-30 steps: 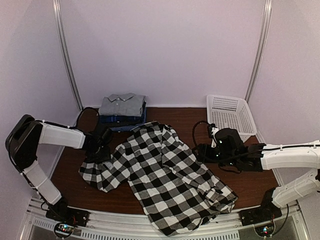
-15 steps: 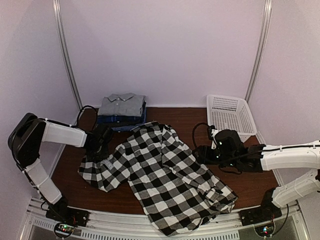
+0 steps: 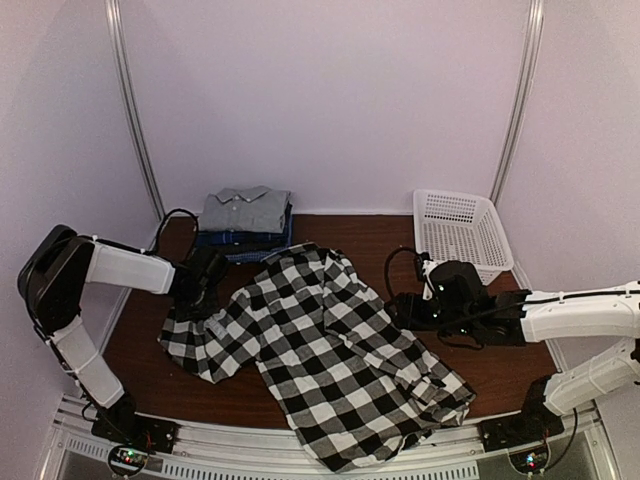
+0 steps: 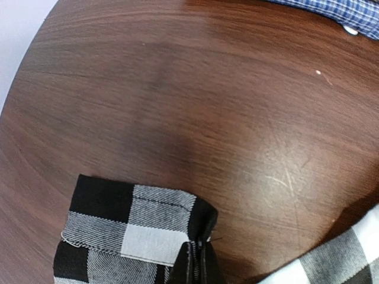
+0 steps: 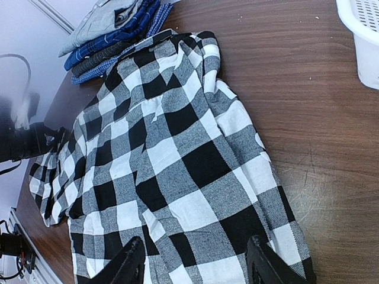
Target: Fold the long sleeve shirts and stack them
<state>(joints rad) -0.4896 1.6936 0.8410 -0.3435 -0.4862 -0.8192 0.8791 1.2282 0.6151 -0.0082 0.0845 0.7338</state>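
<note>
The black-and-white check shirt (image 3: 335, 350) lies spread and rumpled across the middle of the table, collar toward the back. My left gripper (image 3: 193, 303) is at its left sleeve end, and in the left wrist view the gripper (image 4: 199, 267) is shut on the cuff's (image 4: 136, 222) edge. My right gripper (image 3: 402, 308) hovers over the shirt's right side, open, its fingertips (image 5: 134, 255) wide apart above the check cloth (image 5: 177, 171) with nothing between them. A folded stack of shirts (image 3: 243, 222), grey on top of blue ones, sits at the back left.
A white lattice basket (image 3: 462, 232) stands at the back right, its corner visible in the right wrist view as the basket (image 5: 362, 41). Bare wooden table (image 4: 195, 106) lies between the cuff and the folded stack's blue-checked edge (image 4: 331, 15).
My left gripper has closed on the check shirt's left cuff and shifted slightly. The right arm has not moved.
</note>
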